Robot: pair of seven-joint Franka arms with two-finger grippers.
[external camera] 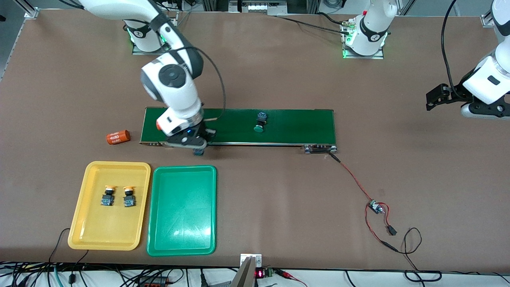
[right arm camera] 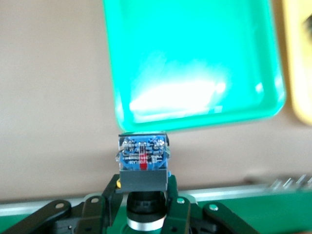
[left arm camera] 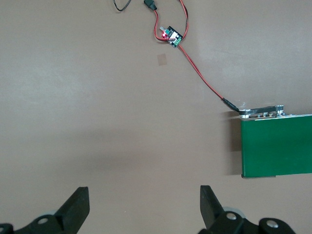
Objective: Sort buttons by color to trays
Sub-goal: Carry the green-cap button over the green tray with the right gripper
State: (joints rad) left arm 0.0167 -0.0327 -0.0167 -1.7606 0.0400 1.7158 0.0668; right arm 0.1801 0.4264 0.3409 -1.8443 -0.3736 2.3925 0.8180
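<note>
My right gripper [external camera: 198, 148] [right arm camera: 144, 192] is shut on a button [external camera: 198, 151] [right arm camera: 143, 163], just above the conveyor's edge beside the green tray [external camera: 183, 215] [right arm camera: 195, 58]. The button's blue-and-black body sticks out between the fingers and its cap is hidden. A green-capped button [external camera: 260, 122] lies on the belt. Two yellow-orange buttons [external camera: 107, 195] [external camera: 128, 195] lie in the yellow tray [external camera: 79, 223] [right arm camera: 302, 73]. The green tray holds nothing. My left gripper [external camera: 432, 99] [left arm camera: 145, 204] waits open over bare table at the left arm's end.
The long dark-green conveyor belt [external camera: 295, 123] [left arm camera: 275, 146] crosses the table's middle. An orange cylinder with white numbers [external camera: 118, 137] lies beside its end toward the right arm. A red wire with a small circuit board [external camera: 374, 207] [left arm camera: 171, 36] trails from the belt's other end.
</note>
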